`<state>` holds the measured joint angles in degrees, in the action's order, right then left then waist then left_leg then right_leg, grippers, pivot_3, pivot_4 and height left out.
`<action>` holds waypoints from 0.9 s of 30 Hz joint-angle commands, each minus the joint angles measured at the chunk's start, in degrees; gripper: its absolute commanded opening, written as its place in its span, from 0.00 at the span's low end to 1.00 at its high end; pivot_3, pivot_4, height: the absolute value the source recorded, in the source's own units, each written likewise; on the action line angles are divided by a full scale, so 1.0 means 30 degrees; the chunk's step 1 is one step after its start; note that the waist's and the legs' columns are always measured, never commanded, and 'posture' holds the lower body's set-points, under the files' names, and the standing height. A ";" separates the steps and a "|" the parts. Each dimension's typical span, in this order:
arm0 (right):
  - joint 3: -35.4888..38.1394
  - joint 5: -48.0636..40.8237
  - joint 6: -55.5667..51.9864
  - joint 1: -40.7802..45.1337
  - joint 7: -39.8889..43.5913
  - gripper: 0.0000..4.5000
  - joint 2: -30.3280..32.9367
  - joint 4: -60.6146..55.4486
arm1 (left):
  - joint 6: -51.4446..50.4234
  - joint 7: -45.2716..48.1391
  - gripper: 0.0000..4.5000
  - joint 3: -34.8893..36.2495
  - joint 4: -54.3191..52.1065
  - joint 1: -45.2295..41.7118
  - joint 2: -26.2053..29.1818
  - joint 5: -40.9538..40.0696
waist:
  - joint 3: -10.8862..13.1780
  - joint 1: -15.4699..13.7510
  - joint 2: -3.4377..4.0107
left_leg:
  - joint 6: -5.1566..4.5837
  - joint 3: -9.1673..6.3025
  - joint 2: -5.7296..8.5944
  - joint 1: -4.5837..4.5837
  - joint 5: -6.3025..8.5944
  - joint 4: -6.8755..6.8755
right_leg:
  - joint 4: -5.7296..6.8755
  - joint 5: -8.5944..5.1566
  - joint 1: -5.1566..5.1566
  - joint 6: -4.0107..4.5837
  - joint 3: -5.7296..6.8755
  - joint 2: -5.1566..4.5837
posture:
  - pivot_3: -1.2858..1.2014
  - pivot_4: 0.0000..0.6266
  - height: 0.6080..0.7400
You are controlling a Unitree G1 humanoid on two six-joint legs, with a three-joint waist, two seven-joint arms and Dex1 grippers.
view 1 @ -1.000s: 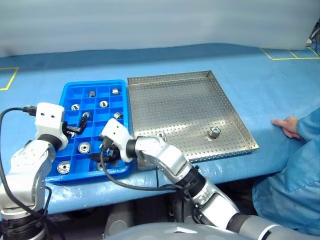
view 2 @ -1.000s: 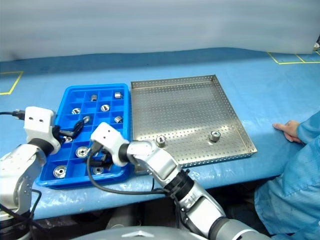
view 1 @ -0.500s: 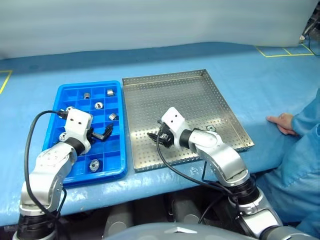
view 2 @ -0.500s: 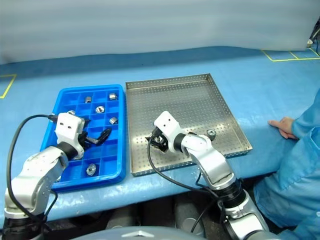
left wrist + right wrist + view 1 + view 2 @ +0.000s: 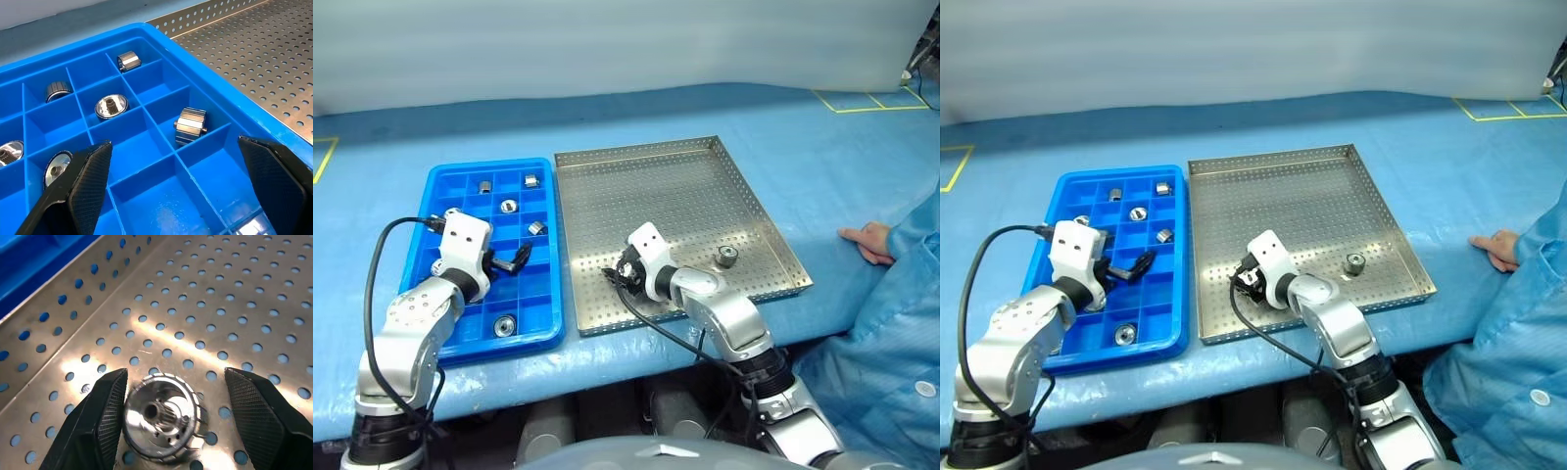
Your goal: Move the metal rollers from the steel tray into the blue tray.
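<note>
Right gripper (image 5: 166, 396) is low over the near-left part of the steel tray (image 5: 685, 176), fingers apart with one of the metal rollers (image 5: 159, 418) lying between them on the perforated floor, bore facing the wrist camera; the left-hand finger pad (image 5: 105, 416) looks to be just touching or nearly touching the rim, the other stands clear, and no grip is made yet. A second roller (image 5: 728, 257) rests further right on the same tray, well apart from the gripper. Left gripper (image 5: 171, 186) hangs with fingers wide apart and nothing between them over the blue tray (image 5: 450, 176), where several rollers (image 5: 190, 126) already sit in separate compartments. Risks, as judged: the roller sits off-centre between the fingers, so closing may push it sideways across the smooth sheet or roll it away instead of clamping it; a shallow pinch on its polished rim could slip during the lift and drop it onto the desk (image 5: 822, 147); on delivery, release over an occupied cell would stack parts. A person's hand (image 5: 867, 240) rests on the desk to the right, clear of the work
</note>
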<state>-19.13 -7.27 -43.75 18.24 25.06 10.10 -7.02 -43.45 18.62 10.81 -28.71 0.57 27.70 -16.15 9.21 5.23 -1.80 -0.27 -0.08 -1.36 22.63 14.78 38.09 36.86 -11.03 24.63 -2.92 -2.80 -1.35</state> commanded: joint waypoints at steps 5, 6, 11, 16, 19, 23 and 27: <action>-0.0287 0.0198 0.0568 -0.0132 0.0057 0.62 -0.0021 -0.0386 | 0.0014 -0.0246 1.00 0.0389 -0.0907 -0.0144 0.0224 0.0054 | -0.0001 -0.0001 -0.0002 | 0.0002 -0.0001 -0.0007 -0.0006 -0.0002 0.0008 | 0.0003 -0.0010 -0.0006 -0.0014 0.0002 0.0007 | 0.48 0.24 1.00; -0.0159 0.0045 0.0529 -0.0078 0.0106 0.55 -0.0119 -0.0692 | -0.0008 -0.0227 1.00 0.0519 -0.0971 -0.0124 0.0339 0.0047 | -0.0001 0.0003 -0.0002 | 0.0002 -0.0001 -0.0007 -0.0007 -0.0002 0.0009 | 0.0003 -0.0010 -0.0006 -0.0015 0.0000 0.0007 | 0.48 0.24 1.00; 0.0070 -0.0203 0.0523 0.0640 0.0054 0.38 -0.0657 -0.1548 | -0.0155 -0.0397 1.00 0.1476 -0.1322 0.0251 0.0811 0.0136 | 0.0002 0.0013 0.0000 | 0.0002 -0.0005 -0.0015 -0.0004 -0.0001 -0.0001 | 0.0003 -0.0009 0.0006 -0.0012 0.0000 0.0012 | 0.48 0.24 1.00; -0.0346 -0.0483 0.1323 0.3113 0.0451 0.38 -0.2135 -0.1135 | 0.0219 0.0089 1.00 0.2373 -0.2225 0.2104 0.1677 0.0439 | 0.0016 0.0060 0.0006 | 0.0003 0.0007 -0.0042 -0.0003 -0.0001 -0.0007 | 0.0005 -0.0006 0.0028 -0.0008 -0.0005 0.0029 | 0.50 0.24 1.00; -0.0588 -0.1255 0.1885 0.4803 0.1378 0.38 -0.3846 0.0491 | 0.0632 0.0303 1.00 0.2737 -0.2960 0.3606 0.2022 0.0769 | 0.0018 -0.0007 0.0011 | 0.0004 -0.0002 -0.0057 -0.0003 -0.0001 -0.0025 | 0.0016 -0.0010 0.0040 0.0020 0.0005 0.0036 | 0.51 0.24 1.00; -0.1535 -0.1263 0.3837 0.6426 0.3019 0.38 -0.5457 0.3622 | 0.0687 0.0004 1.00 0.3204 -0.3654 0.4896 0.1689 0.1063 | 0.0016 -0.0435 0.0011 | 0.0007 -0.0045 -0.0068 -0.0006 0.0000 -0.0073 | 0.0018 -0.0040 0.0035 0.0091 0.0063 0.0031 | 0.54 0.24 1.00; -0.1459 -0.1471 0.4871 0.7687 0.4082 0.38 -0.6747 0.7064 | 0.0844 -0.0034 1.00 0.3619 -0.4545 0.5916 0.1005 0.0846 | 0.0016 -0.1054 0.0007 | 0.0015 -0.0063 -0.0081 0.0014 0.0003 -0.0075 | -0.0002 -0.0048 0.0021 0.0099 0.0107 -0.0026 | 0.56 0.24 1.00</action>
<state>-24.54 -11.33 -32.23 38.73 36.43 -7.65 11.34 -42.54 18.75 19.89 -38.72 17.56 31.34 -13.62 9.26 2.07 -1.78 -0.22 -0.27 -1.60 22.68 14.79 37.88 36.83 -11.18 24.67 -2.62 -2.48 -1.49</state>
